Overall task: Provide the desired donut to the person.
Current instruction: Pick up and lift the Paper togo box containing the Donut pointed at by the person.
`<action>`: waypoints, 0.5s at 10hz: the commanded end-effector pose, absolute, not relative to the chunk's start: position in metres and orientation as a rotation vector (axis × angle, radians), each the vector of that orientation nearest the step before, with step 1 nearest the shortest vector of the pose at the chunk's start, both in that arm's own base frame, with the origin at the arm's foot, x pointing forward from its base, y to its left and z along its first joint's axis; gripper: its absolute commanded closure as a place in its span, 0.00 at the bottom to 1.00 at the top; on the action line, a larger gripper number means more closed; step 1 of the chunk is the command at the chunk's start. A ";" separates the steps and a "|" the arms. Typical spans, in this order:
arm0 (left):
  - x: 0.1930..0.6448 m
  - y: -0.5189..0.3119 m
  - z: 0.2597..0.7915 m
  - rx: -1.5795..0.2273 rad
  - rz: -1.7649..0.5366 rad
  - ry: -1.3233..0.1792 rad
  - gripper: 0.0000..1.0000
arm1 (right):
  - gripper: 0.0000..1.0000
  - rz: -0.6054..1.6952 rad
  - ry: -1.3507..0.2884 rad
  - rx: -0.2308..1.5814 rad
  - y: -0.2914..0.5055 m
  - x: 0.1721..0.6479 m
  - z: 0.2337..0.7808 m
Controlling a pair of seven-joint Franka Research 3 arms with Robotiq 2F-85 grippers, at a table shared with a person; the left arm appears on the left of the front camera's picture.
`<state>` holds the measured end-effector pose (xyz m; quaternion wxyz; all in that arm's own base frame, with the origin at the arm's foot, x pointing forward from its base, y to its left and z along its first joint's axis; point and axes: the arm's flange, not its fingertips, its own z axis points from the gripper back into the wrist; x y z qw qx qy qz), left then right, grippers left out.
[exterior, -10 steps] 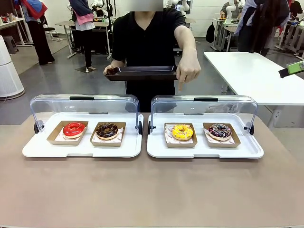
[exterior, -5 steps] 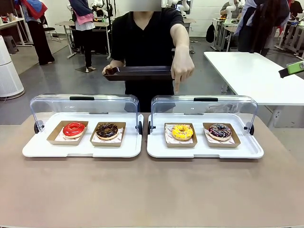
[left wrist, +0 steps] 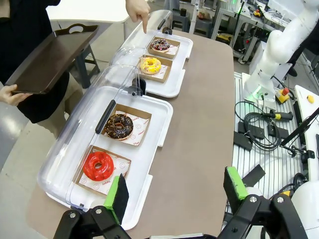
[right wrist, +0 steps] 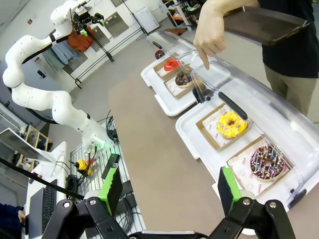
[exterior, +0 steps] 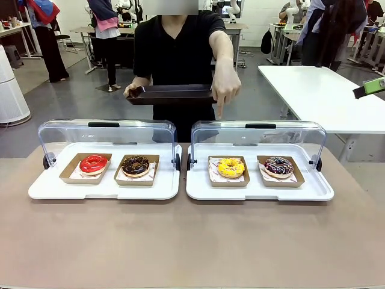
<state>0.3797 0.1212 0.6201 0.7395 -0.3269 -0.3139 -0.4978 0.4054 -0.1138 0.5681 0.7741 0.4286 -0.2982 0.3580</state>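
Observation:
The person [exterior: 180, 54] stands across the table, holding a dark serving tray [exterior: 171, 93] in one hand. Their other hand [exterior: 225, 90] points one finger down over the clear lid of the right case, at the end where the yellow donut [exterior: 231, 167] lies. A sprinkled chocolate donut [exterior: 278, 165] sits beside it. The left case holds a red donut [exterior: 94, 163] and a chocolate donut [exterior: 136, 165]. My left gripper [left wrist: 175, 191] hangs open above the table's near left end. My right gripper [right wrist: 170, 188] is open too, high over the right end.
Each donut rests in a brown paper boat on a white tray [exterior: 102, 191], [exterior: 258, 194], and both clear lids stand raised at the far side. My left arm [right wrist: 35, 94] shows beyond the table, and cables and boxes [left wrist: 256, 134] lie beside it.
The person has stepped a little to picture left, and the pointing hand and the dark tray have moved left with them. The donuts and both grippers have not moved.

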 end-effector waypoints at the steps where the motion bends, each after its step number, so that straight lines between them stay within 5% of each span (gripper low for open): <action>1: 0.380 0.123 0.622 -0.726 -1.100 -0.686 0.00 | 0.00 0.768 -0.653 0.940 -0.112 0.407 0.570; 5: 0.380 0.123 0.622 -0.726 -1.100 -0.686 0.00 | 0.00 1.133 -0.434 0.594 0.022 0.379 0.544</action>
